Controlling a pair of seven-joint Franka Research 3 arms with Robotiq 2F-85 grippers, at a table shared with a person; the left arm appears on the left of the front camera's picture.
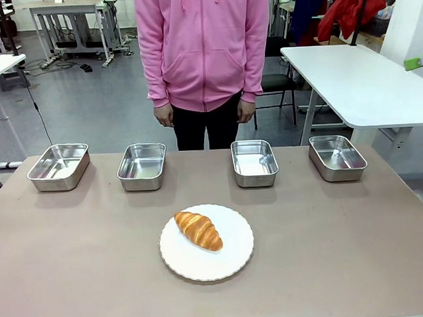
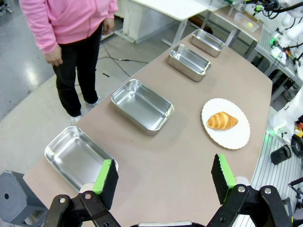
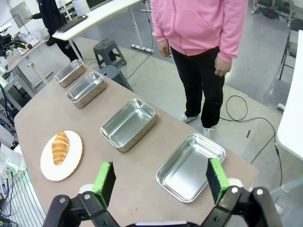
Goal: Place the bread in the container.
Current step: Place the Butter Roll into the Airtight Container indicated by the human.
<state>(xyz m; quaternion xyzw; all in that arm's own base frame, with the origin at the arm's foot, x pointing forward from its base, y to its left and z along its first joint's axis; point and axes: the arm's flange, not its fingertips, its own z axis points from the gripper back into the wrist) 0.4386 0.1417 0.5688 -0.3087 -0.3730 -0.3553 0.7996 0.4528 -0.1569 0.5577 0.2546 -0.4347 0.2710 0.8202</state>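
Not started: golden-brown ridged croissant (image 1: 198, 230) lies on round white plate (image 1: 234, 260); shiny rectangular steel pans (image 1: 142, 183) empty; left gripper (image 2: 163, 175) and right gripper (image 3: 161, 178) wide open.

The croissant (image 1: 198, 230) lies on the plate (image 1: 232, 262), before 4 pans (image 1: 255, 179).

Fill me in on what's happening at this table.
Nothing is being handled yet. The croissant lies on a white plate. Beyond it, four empty steel pans stand in a row, before a person with hands down. The left tool and right tool hang open above the table, holding nothing.
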